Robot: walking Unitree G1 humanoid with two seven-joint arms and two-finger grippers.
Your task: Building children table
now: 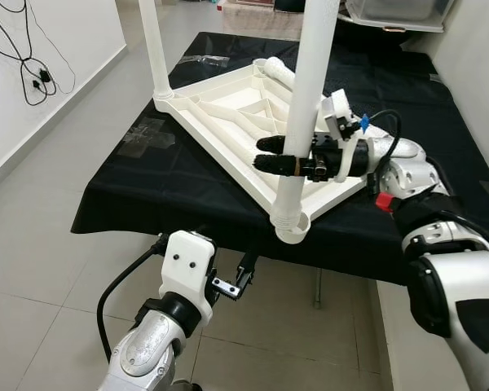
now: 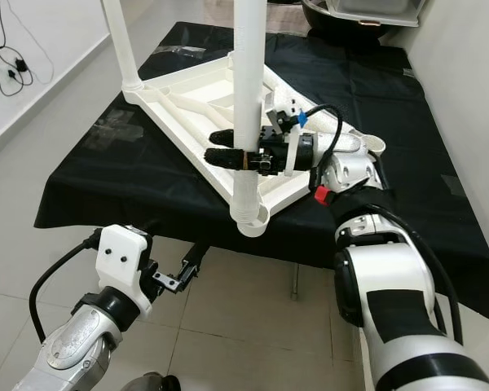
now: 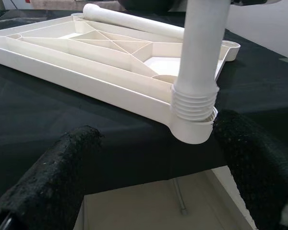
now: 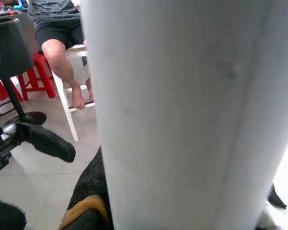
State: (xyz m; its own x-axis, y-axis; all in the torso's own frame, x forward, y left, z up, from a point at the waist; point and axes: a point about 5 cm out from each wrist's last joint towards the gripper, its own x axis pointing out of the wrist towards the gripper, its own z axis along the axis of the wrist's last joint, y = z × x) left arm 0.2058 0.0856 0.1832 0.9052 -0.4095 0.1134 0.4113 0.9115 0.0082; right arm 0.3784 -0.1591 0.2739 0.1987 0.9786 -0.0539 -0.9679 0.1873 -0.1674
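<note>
Gripping the near leg (image 1: 308, 106) with the right hand (image 1: 270, 154), fingers clamped on either side of the white tube a little above its threaded base. Standing upright in the near corner socket (image 1: 290, 226) of the upturned tabletop (image 1: 220, 114), which lies underside-up on the black-draped bench (image 1: 147, 187), with that socket right at the bench's front edge. Another leg (image 1: 151, 45) already upright at the tabletop's far-left corner; one loose leg (image 3: 134, 21) lying across the ribbing behind the near leg. Left hand (image 3: 149, 177) waiting higher than the bench edge, just in front of the socket, fingers spread wide and empty. Risks, as a guess: cross-threading if turned with the near leg tilted; slipping of the smooth tube in the grip; dragging the tabletop off the bench edge, since nothing pins it down.
</note>
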